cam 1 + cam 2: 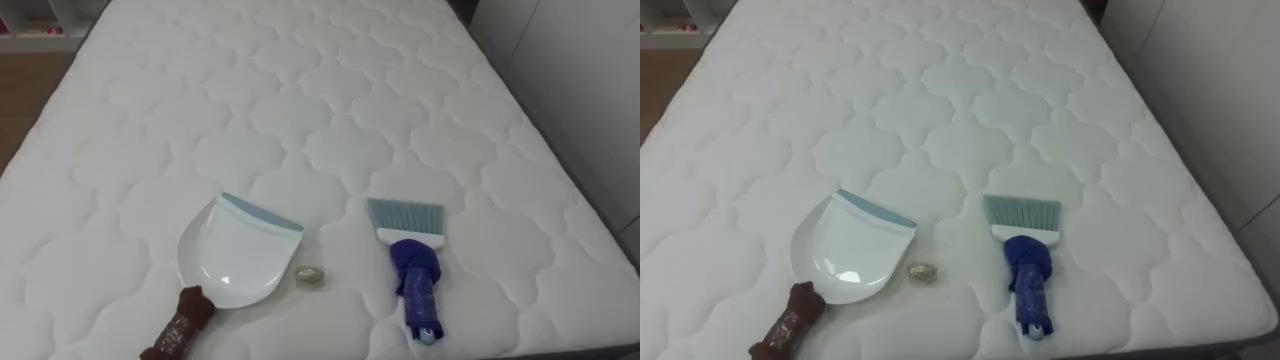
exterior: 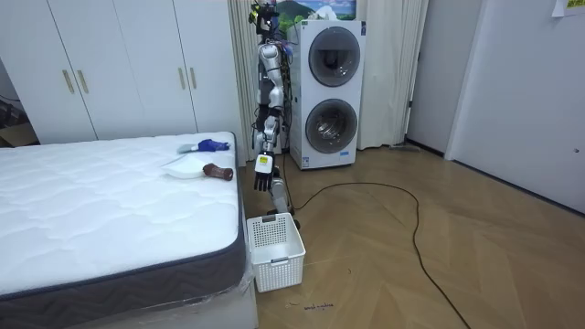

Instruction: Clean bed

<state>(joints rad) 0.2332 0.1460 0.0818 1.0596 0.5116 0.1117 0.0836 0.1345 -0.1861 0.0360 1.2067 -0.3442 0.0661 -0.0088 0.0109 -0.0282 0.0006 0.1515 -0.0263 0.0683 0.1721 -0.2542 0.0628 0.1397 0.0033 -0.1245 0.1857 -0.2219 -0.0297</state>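
Note:
A white dustpan [image 1: 235, 252] with a pale blue lip and a brown handle [image 1: 180, 325] lies on the white quilted mattress [image 1: 300, 100] at the near left. Just right of its pan sits a small crumpled beige scrap [image 1: 311, 277]. Further right lies a hand brush [image 1: 412, 250], its blue handle towards me and its grey-blue bristles pointing away. In the room view I stand upright at the bed's edge by the dustpan [image 2: 186, 166] and brush [image 2: 208, 144]. My left hand [image 2: 263, 179] hangs at my side with relaxed fingers, holding nothing.
A white slatted basket [image 2: 274, 249] stands on the wooden floor at the bed's corner, near my feet. Two stacked washing machines [image 2: 331, 91] are behind me and white wardrobes [image 2: 119, 68] line the wall beyond the bed. The mattress edge runs along the right [image 1: 590, 200].

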